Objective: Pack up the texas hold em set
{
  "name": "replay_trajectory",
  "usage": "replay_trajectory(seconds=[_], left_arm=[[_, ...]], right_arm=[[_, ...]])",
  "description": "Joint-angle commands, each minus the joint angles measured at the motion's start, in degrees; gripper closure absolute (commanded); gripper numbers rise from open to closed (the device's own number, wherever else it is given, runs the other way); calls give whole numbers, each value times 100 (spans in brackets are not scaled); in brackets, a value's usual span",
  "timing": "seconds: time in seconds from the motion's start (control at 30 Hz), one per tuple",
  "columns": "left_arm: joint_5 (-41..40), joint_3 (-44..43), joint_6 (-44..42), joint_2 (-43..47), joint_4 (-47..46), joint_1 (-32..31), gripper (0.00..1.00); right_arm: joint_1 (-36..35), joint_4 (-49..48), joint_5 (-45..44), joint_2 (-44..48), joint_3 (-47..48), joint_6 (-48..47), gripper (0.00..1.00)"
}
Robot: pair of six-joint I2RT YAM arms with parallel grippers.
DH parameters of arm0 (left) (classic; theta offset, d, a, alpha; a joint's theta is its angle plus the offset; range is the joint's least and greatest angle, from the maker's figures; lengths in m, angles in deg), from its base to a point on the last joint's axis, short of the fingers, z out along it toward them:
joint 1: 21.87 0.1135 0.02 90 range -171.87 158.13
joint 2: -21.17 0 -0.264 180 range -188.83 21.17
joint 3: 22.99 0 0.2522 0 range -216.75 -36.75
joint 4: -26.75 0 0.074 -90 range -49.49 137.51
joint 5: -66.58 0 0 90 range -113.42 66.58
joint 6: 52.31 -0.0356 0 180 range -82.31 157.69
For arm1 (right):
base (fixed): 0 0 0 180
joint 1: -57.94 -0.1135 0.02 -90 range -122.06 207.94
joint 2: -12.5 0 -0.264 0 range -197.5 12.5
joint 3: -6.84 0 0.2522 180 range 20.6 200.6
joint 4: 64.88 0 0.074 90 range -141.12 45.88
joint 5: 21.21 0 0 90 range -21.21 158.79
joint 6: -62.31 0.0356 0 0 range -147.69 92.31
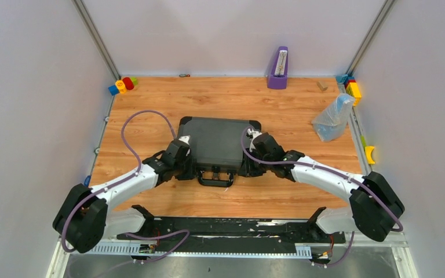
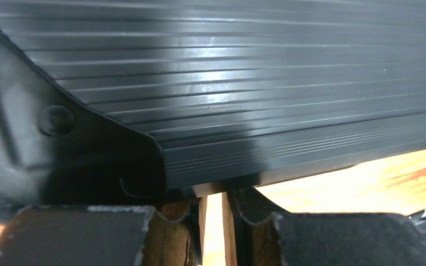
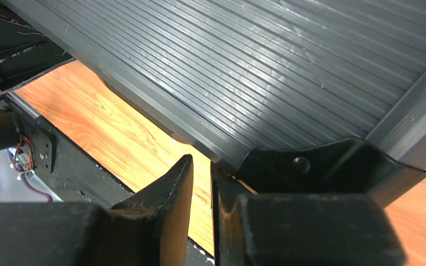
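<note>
The texas hold em set shows as a black ribbed briefcase [image 1: 217, 139] lying flat with its lid down in the middle of the table, handle [image 1: 216, 179] toward the arms. My left gripper [image 1: 184, 149] is at its near left corner and my right gripper [image 1: 259, 145] at its near right corner. In the left wrist view the left gripper [image 2: 215, 194] reaches the lower edge of the case [image 2: 255, 83], jaws almost together with only bare table showing in the slit. The right gripper [image 3: 201, 163] stands the same way beside the case's corner cap [image 3: 333, 166].
A purple metronome [image 1: 277, 68] stands at the back edge. A clear plastic bag [image 1: 333, 117] lies at the right. Coloured toys sit in the back left corner [image 1: 121, 85] and back right corner [image 1: 352, 87]. A yellow piece [image 1: 369, 153] lies on the right rail.
</note>
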Motion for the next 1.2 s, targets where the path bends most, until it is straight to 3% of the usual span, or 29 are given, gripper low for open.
replay_trajectory(seconds=[0.0,0.13,0.43,0.57,0.7,0.77,0.97,1.07,1.17], left_arm=[[-375,-435,-431,-325,-863,86,77],[-342,-525,-454,-167,-921,78,75],[119,-337,-188,460,204,80,67],[164,36,169,789,230,9,67],[112,436,480,882,-136,-101,67],[23,638,582,829,-509,-164,69],[-534,923,785,614,-1018,-364,81],[-730,1149,907,499,-1555,-415,100],[-934,1598,1042,420,-2443,-436,100]], right_arm=[[209,-118,-397,-146,287,-222,80],[196,-112,77,-83,430,-210,75],[138,217,767,838,635,-581,66],[140,241,322,864,772,-673,69],[147,191,-206,436,1042,-728,81],[147,173,-362,39,1203,-756,99],[145,84,-410,-910,1376,-816,100],[145,-129,-476,-968,1199,-871,100],[139,-349,-439,-883,1004,-936,100]])
